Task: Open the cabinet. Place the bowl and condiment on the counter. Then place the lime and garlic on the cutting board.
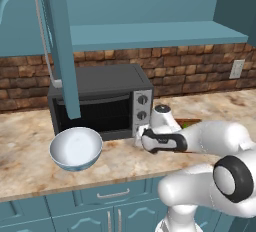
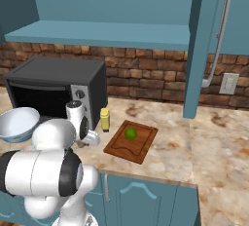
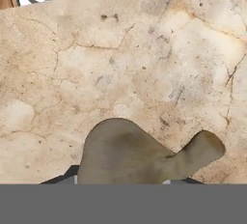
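Apparently garlic (image 3: 140, 153) is straddled low on counter (image 3: 120, 63) by jaws for pickup, clenched or not can't be told, w/ lime (image 2: 130, 133) laid on cutting board (image 2: 142, 148).

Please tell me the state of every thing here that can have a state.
Cabinet door: open.
Bowl: upright, empty, on the counter.
Condiment bottle: upright, on the counter.
Lime: on the cutting board.
Garlic: on the counter.
Toaster oven: door shut.

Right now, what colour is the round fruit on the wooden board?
Green round lime, clearest in the right base view.
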